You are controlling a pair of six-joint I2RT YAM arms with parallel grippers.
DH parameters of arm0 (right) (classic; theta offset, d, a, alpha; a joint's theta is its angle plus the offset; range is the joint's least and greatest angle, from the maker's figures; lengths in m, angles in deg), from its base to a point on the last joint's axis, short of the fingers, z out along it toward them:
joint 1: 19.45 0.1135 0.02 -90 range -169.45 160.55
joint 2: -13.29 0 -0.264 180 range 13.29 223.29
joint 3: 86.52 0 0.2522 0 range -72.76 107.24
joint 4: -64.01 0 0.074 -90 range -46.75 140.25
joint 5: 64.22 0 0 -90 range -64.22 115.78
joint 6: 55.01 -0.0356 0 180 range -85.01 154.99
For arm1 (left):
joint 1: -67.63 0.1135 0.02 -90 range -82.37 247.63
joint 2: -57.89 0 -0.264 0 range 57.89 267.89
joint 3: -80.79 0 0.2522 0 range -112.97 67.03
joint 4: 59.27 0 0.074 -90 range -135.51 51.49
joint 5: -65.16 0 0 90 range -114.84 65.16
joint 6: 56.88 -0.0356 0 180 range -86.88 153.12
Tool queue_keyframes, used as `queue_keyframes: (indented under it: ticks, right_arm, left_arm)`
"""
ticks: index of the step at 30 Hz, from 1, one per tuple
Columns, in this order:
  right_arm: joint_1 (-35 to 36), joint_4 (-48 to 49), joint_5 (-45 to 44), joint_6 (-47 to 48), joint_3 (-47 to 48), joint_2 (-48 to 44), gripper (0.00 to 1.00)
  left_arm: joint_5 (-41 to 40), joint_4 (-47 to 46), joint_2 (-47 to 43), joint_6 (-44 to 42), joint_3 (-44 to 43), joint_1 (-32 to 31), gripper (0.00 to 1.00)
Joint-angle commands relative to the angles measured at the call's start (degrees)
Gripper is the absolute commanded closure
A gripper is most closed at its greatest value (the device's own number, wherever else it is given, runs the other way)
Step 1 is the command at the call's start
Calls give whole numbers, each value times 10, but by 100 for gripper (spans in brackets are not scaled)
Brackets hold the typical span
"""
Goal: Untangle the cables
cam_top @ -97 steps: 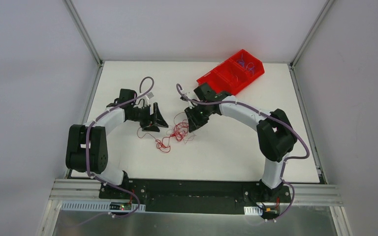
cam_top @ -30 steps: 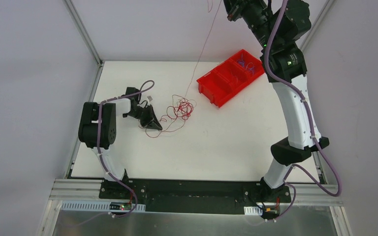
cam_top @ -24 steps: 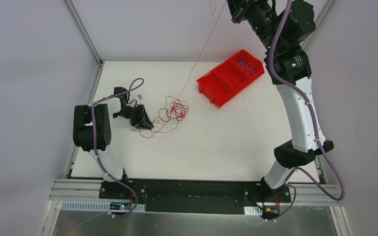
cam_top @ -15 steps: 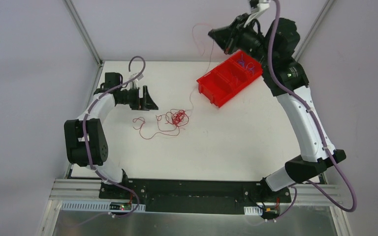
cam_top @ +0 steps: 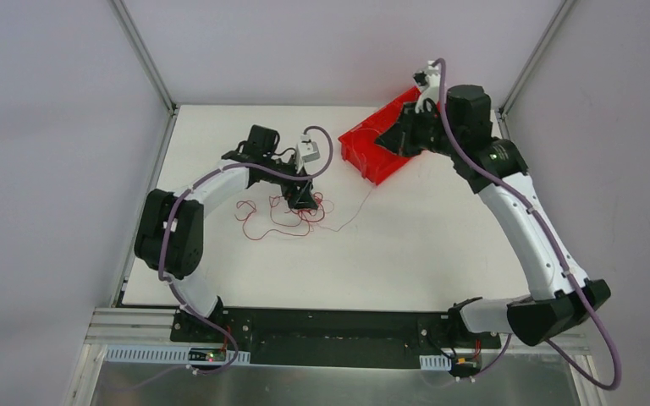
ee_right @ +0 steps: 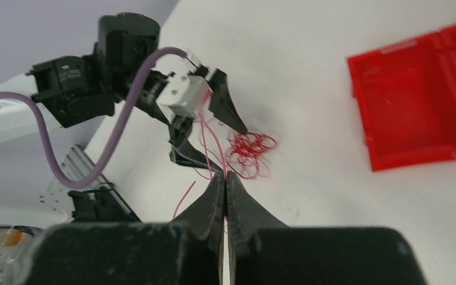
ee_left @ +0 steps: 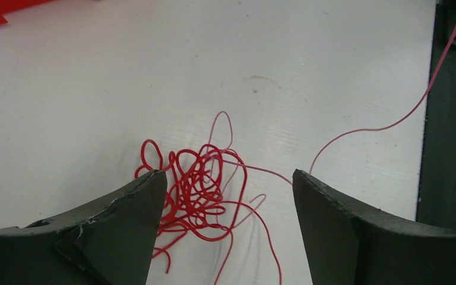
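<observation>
White worktop (cam_top: 440, 254), centre: hair-thin red cables (ee_left: 199, 190) are lying mostly knotted, left jaws hovering wide open, empty, above them, right jaws shut, pinching one loose red strand (ee_right: 209, 139) near the far-right red plastic bin (cam_top: 372, 156); untangling seemingly just beginning.

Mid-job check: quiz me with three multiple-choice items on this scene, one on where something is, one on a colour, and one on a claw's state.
1. Where is the left claw?
A. Over the tangle of cables
B. Raised high overhead
C. Parked back at its own base

2. What colour is the tangle?
A. Blue
B. Red
C. Yellow

3. What is the state of the right claw?
A. Wide open
B. Shut on nothing
C. Shut on a single cable

Answers:
1 A: its open jaws stand either side of the tangle.
2 B: the loops show red in the left wrist view.
3 C: a thin red strand leaves its closed tips.
</observation>
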Motion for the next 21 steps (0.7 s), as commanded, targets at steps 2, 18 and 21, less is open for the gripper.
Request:
queue_keyframes:
  ticks: [2,18,21]
  right_arm:
    - [-85,-158,-69,125,-62,-70,100]
    - [-109,-118,120,129,-155,47,29]
    - [-53,-85,138,80,-144,99,35]
  left_arm:
    - [-26,-23,55,-87,-40,-14,27]
    - [-68,48,119,185,-71,-35,66]
    - [-86,47,123,211,-73,-36,67]
